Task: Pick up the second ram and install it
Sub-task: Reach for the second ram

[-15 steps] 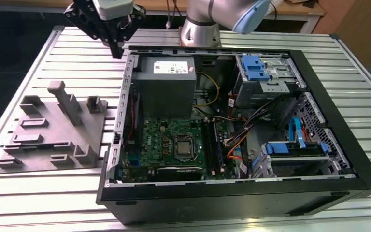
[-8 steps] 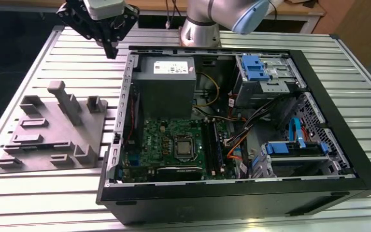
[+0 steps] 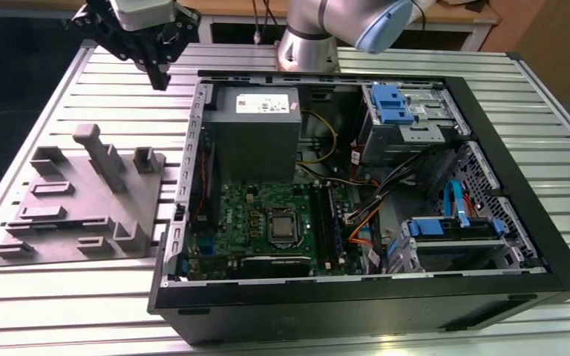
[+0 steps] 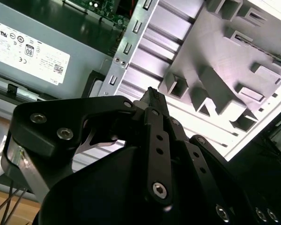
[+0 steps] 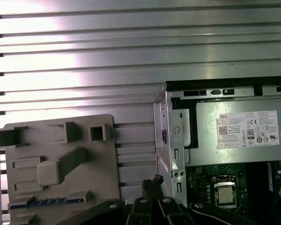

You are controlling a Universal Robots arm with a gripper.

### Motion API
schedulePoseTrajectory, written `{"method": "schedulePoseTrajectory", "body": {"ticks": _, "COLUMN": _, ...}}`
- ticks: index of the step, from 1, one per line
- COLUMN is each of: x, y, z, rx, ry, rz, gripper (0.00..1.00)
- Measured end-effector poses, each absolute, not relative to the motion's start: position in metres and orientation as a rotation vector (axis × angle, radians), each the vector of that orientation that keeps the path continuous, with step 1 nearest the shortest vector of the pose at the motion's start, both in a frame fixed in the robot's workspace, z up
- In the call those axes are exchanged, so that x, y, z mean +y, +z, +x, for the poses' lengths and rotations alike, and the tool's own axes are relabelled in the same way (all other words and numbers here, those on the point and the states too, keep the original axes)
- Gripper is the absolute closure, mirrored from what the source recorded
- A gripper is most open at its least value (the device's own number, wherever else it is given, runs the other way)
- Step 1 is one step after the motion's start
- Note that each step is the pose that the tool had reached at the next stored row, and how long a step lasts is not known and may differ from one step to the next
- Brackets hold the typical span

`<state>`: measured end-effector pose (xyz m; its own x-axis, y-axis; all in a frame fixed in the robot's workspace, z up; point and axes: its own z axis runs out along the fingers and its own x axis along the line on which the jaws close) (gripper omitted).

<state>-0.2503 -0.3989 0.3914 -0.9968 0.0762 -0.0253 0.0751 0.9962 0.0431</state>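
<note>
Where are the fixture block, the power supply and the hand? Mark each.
fixture block (image 3: 67, 222), exterior view, flat base.
power supply (image 3: 253, 148), exterior view, grey side.
hand (image 3: 158, 83), exterior view, between fingertips.

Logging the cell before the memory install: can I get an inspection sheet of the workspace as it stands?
Surface: slatted metal table.
Job's things: second ram, apparently the dark strip in a slot of the grey fixture block; not gripped.
Clutter: nothing seen.
Grippers: gripper shut, empty, above the table beside the open computer case.
Cables: yellow, orange and blue cables inside the case.
Surroundings: wooden furniture behind the table.
</note>
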Motion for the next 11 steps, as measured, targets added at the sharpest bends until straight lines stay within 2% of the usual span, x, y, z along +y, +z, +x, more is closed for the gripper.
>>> {"method": "schedulePoseTrajectory", "body": {"ticks": 11, "x": -0.399, "y": 0.391, "z": -0.272, "rx": 3.112, "ry": 0.066, "rz": 0.118, "gripper": 0.9}}
